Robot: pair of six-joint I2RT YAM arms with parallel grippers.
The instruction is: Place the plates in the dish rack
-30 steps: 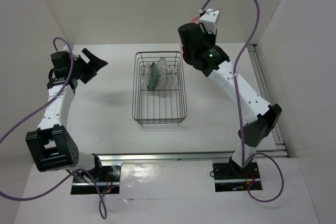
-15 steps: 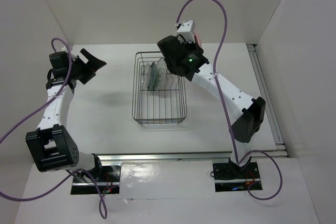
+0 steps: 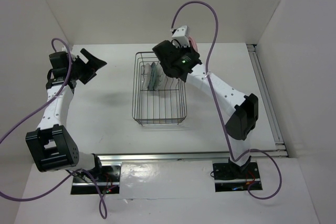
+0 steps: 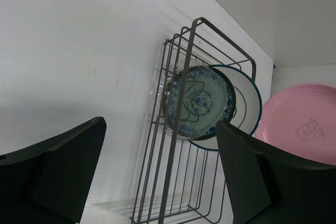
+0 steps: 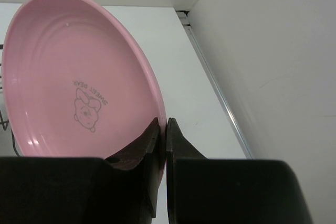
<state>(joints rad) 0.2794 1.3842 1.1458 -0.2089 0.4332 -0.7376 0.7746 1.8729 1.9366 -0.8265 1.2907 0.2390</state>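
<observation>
My right gripper is shut on the rim of the pink plate, holding it on edge above the far right end of the dish rack. In the top view the arm hides all but a sliver of the pink plate. In the left wrist view the teal-blue patterned plate stands in the rack. A white plate with a dark ringed rim stands behind it and a small clear wavy plate in front. My left gripper is open and empty, left of the rack.
White walls close in the table at the back and both sides. A metal rail runs along the right edge. The right arm's purple cable loops above the rack's far end.
My right arm has swung left with the pink plate, from right of the rack to over its far right end. The left arm has not moved.
</observation>
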